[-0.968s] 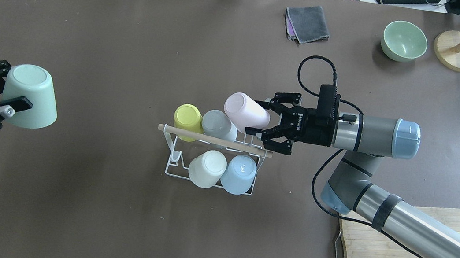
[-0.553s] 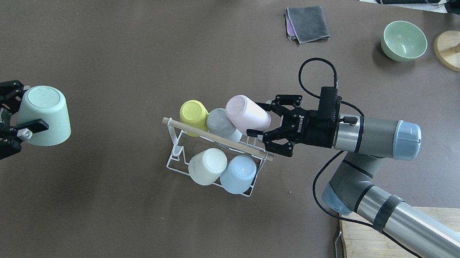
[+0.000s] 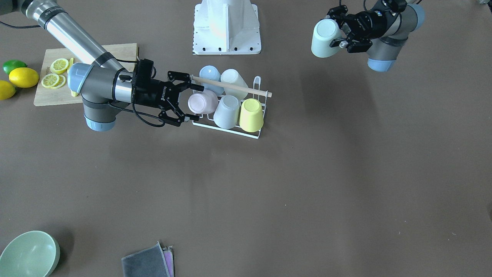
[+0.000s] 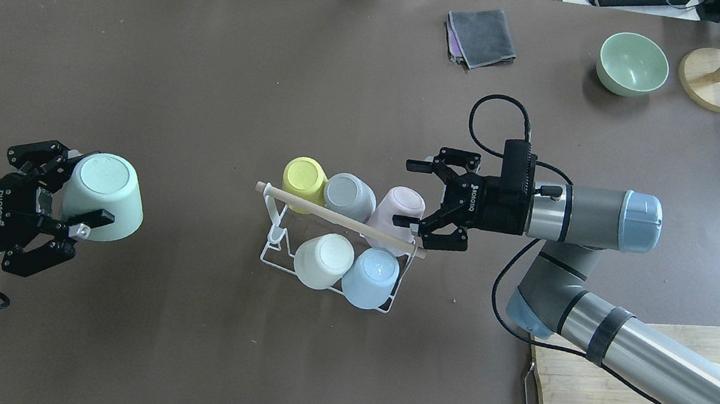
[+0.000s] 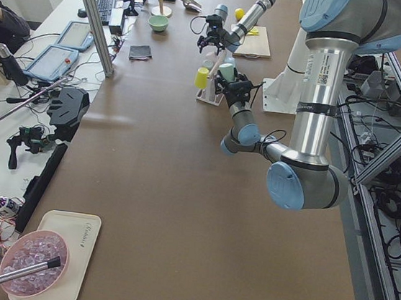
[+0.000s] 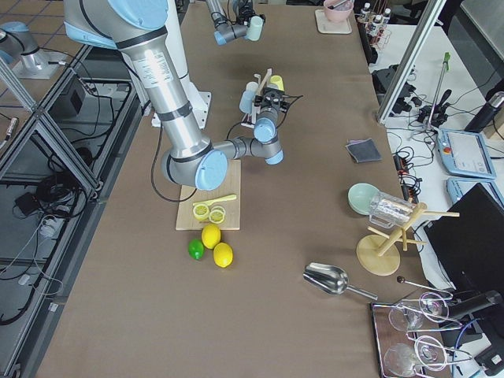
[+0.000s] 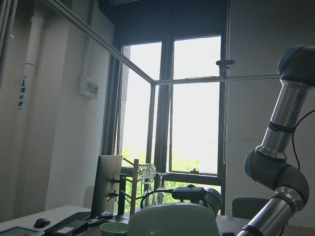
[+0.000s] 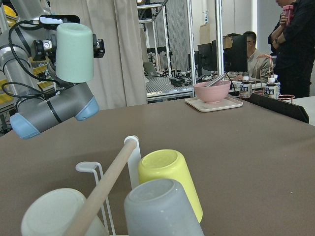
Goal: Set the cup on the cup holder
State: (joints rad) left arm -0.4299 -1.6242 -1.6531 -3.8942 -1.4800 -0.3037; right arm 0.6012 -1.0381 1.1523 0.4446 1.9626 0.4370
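My right end effector [image 4: 407,194] is released. Its jaws are spread wider than the pale pink plastic cup [image 4: 397,210] and straddle its base end. The cup sits base-up on the small white wire cup holder with a wooden rod handle [image 4: 330,215], at the holder's end nearest my right arm. Whether the lower finger touches the cup wall, I cannot tell.

My left end effector [image 4: 80,189] is clenched on a pale mint-green plastic cup [image 4: 105,196]. It is held above the brown counter [image 4: 206,105], well apart from the holder on my left-arm side. The cup is held base-up, presumably so that its mouth can drop over a peg.

In the pink cup's row stand a grey cup [image 4: 348,195] and a yellow cup [image 4: 304,177]. In the row nearer my base stand a light blue cup [image 4: 369,276] and a cream cup [image 4: 323,261]. The position beside the cream cup, toward my left arm, appears vacant. I judge it to be the mint-green cup's destination.
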